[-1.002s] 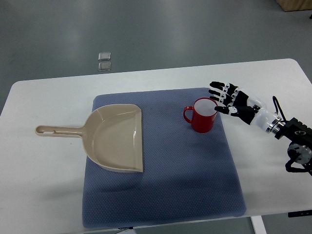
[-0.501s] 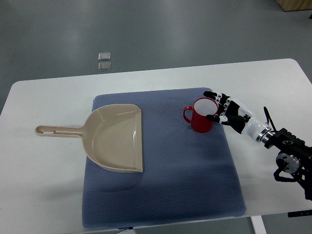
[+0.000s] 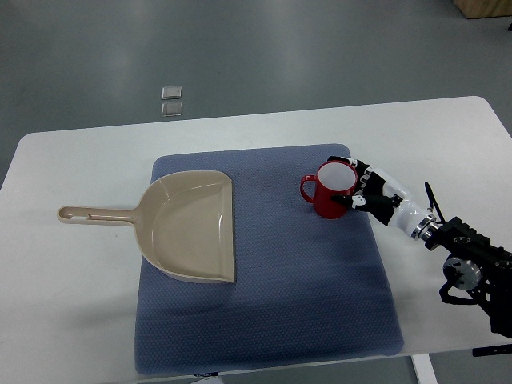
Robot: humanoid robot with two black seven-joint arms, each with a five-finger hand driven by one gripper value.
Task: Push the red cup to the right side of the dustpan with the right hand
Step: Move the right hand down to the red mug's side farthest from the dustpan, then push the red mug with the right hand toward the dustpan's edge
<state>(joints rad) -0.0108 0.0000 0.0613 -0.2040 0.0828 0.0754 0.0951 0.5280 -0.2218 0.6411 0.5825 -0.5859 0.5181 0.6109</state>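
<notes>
A red cup with a white inside stands upright on the blue mat, its handle pointing left. A beige dustpan lies on the mat's left part, its handle reaching left onto the table; a gap of mat separates it from the cup. My right hand comes in from the right, fingers spread, and touches the cup's right side. It holds nothing. The left arm is out of view.
The mat lies on a white table. Two small clear squares lie on the grey floor beyond the table's far edge. My right forearm hangs over the table's right edge.
My right hand has moved left and down, closing in on the cup's right side. The cup has barely shifted. The dustpan has not moved.
</notes>
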